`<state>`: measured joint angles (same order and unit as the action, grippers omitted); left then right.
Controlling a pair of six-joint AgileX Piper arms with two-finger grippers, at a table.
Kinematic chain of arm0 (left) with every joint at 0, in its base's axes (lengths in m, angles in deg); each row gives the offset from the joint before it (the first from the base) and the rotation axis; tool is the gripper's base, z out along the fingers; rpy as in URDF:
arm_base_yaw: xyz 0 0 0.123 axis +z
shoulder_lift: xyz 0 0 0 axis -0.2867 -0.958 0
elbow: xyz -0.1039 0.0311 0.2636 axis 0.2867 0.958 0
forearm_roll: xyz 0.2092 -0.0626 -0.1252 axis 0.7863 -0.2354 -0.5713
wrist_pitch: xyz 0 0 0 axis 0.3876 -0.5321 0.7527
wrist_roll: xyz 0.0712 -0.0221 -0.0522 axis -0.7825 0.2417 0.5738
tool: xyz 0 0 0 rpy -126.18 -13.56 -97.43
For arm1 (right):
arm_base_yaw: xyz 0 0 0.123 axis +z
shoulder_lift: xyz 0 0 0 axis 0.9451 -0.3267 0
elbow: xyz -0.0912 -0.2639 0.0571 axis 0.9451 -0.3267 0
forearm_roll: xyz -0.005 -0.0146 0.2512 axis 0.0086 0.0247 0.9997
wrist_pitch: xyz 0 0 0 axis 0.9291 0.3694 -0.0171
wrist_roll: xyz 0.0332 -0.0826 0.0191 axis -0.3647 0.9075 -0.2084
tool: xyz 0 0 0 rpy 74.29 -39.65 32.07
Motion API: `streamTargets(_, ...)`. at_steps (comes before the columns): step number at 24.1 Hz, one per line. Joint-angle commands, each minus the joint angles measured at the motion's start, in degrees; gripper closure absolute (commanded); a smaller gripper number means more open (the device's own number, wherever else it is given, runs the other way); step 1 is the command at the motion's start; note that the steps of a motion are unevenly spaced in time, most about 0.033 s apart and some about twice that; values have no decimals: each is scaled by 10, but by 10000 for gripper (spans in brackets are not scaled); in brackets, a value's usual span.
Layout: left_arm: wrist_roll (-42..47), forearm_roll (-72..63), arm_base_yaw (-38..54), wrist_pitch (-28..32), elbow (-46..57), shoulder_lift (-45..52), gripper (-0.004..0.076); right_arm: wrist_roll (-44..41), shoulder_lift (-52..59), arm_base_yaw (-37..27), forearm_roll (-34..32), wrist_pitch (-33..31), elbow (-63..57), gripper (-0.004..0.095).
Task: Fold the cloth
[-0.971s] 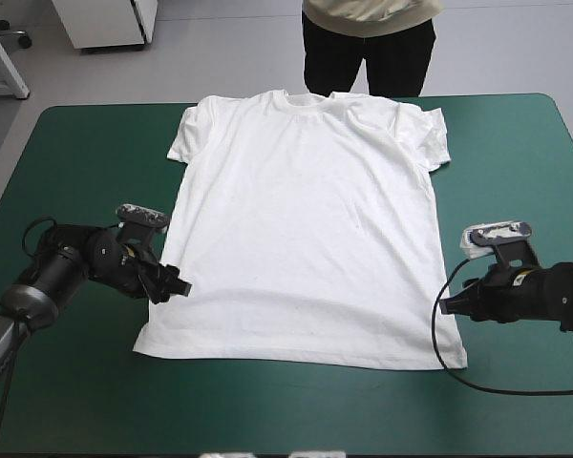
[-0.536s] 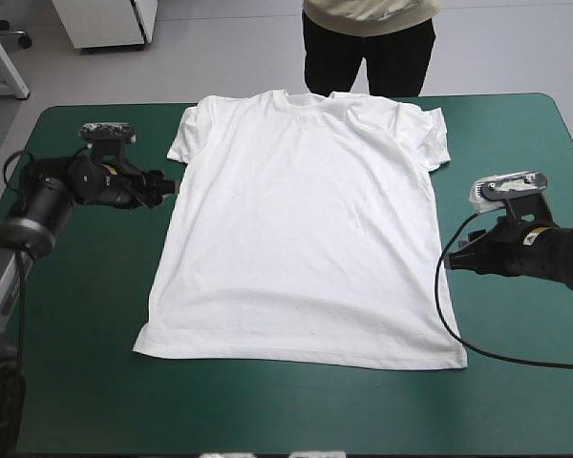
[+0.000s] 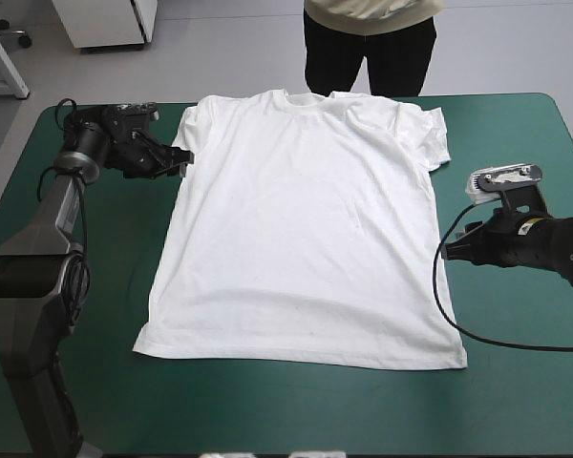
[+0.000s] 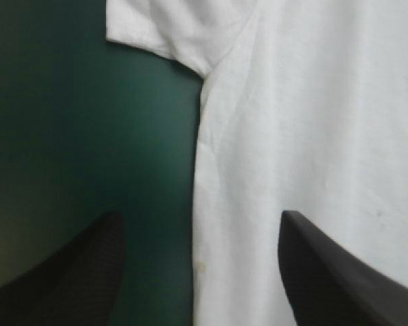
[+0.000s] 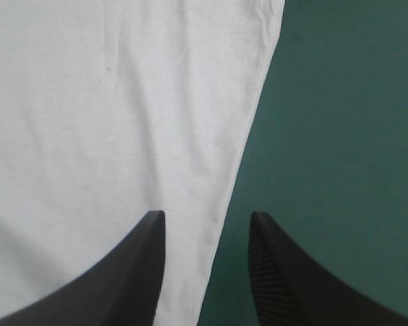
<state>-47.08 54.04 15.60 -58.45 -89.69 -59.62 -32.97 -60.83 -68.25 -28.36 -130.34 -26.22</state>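
1. The T-shirt (image 3: 306, 229) is spread flat across the middle of the table (image 3: 76, 382), which has a teal-green cover. Its collar is up by the far edge and its hem faces the near edge. The sleeve on the right side looks a bit rumpled; the rest lies pretty smooth.
2. The left gripper (image 3: 183, 162) is over by the table's far-left corner, right at the shirt's left side just under the sleeve. In the left wrist view its black fingers are spread wide. One finger (image 4: 75, 272) is over bare cover and the other (image 4: 326, 272) is over the white fabric, with the shirt's side edge running between them. It's got nothing in its grip.
3. The right gripper (image 3: 446, 250) is toward the table's right edge, about halfway down the shirt's right side. Its fingers are apart too, but with a much narrower gap. One finger (image 5: 122, 272) is over the shirt and the other (image 5: 292, 278) is over the cover, so the shirt's edge passes through the gap. It isn't pinching anything either.
4. Neither set of fingertips is actually touching the fabric or the table.
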Motion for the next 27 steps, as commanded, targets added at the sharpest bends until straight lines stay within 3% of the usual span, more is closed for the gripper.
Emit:
streamTargets(1, 0, -17, -1, -17, -40, 2, 251, 6, 5, -4, 5, 28, 20, 517)
streamTargets(4, -27, -16, -19, -44, -40, -26, 253, 7, -6, -4, 5, 33, 20, 517)
streamTargets(10, -22, 17, -51, -56, -40, -63, 390, 8, -12, -4, 5, 34, 20, 517)
streamTargets(12, -22, 20, -52, -57, -40, -68, 513, 8, -12, -4, 5, 33, 20, 517)
streamTargets(14, -30, 28, -52, -54, -40, -68, 703, 8, -12, -4, 5, 33, 20, 517)
streamTargets(15, -30, 31, -52, -53, -40, -68, 729, 8, -12, -4, 5, 34, 20, 517)
streamTargets(23, -30, 26, -52, -54, -40, -68, 733, 12, -29, -4, -4, 74, 36, 513)
streamTargets(27, -34, 26, -52, -56, -40, -68, 733, 15, -102, -4, -5, 59, 99, 406)
